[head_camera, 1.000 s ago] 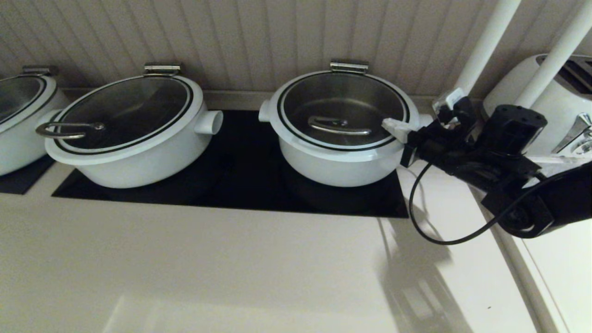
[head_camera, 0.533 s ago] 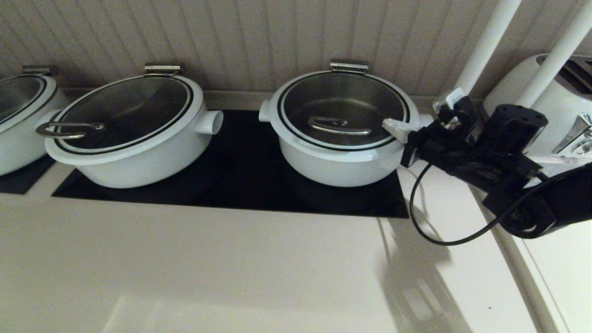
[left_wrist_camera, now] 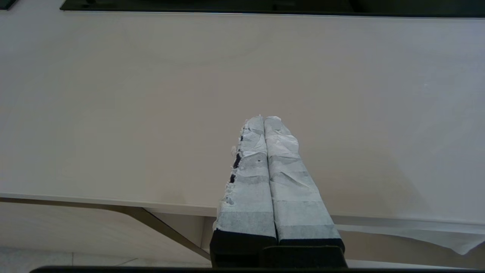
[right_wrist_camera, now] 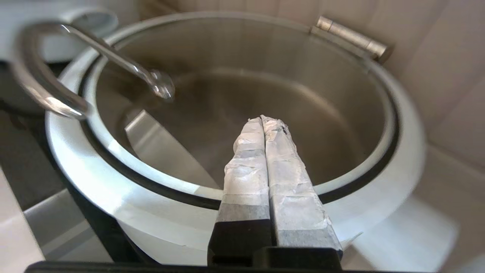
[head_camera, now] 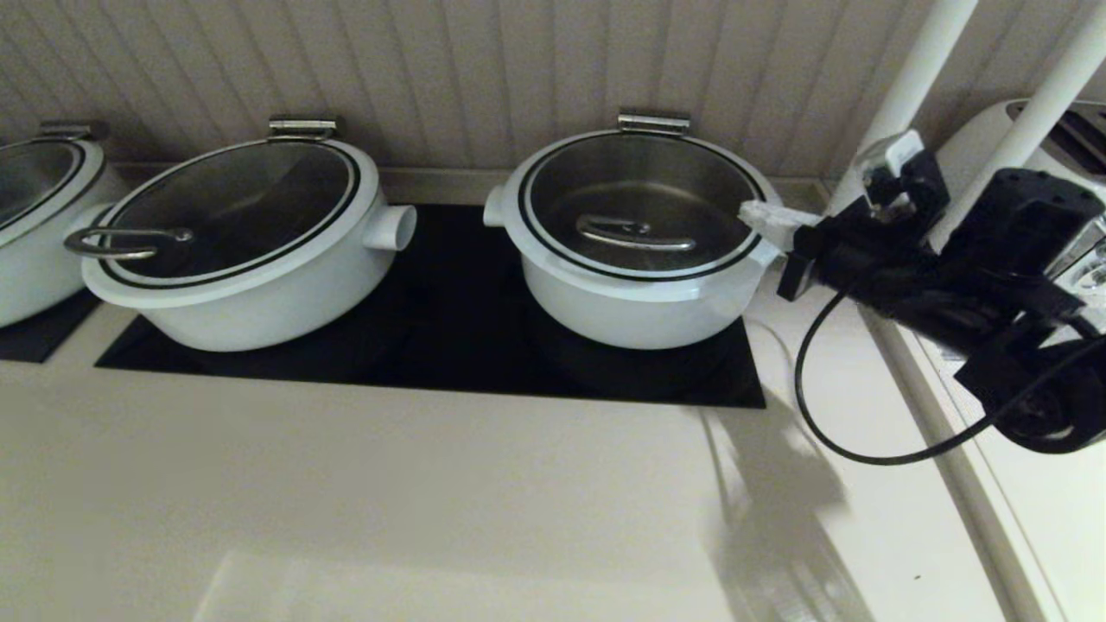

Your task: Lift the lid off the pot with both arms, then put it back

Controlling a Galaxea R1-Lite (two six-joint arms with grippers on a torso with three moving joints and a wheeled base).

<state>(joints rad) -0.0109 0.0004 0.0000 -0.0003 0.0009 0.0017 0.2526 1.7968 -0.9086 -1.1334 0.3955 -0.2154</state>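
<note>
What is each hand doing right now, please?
Left hand: closed, holding nothing, over the bare counter.
Right hand: closed, holding nothing, above the lid near its right rim.

Lid (head_camera: 641,207): on pot (head_camera: 635,298), on cooktop (head_camera: 449,345).
Wider pot (head_camera: 251,294): left of it.
Toaster (head_camera: 1063,173): far right.
Right gripper (head_camera: 765,220): over pot's right rim.

A wider white pot (head_camera: 242,268) sits left on the black cooktop (head_camera: 449,328); a toaster (head_camera: 1037,173) stands right.
</note>
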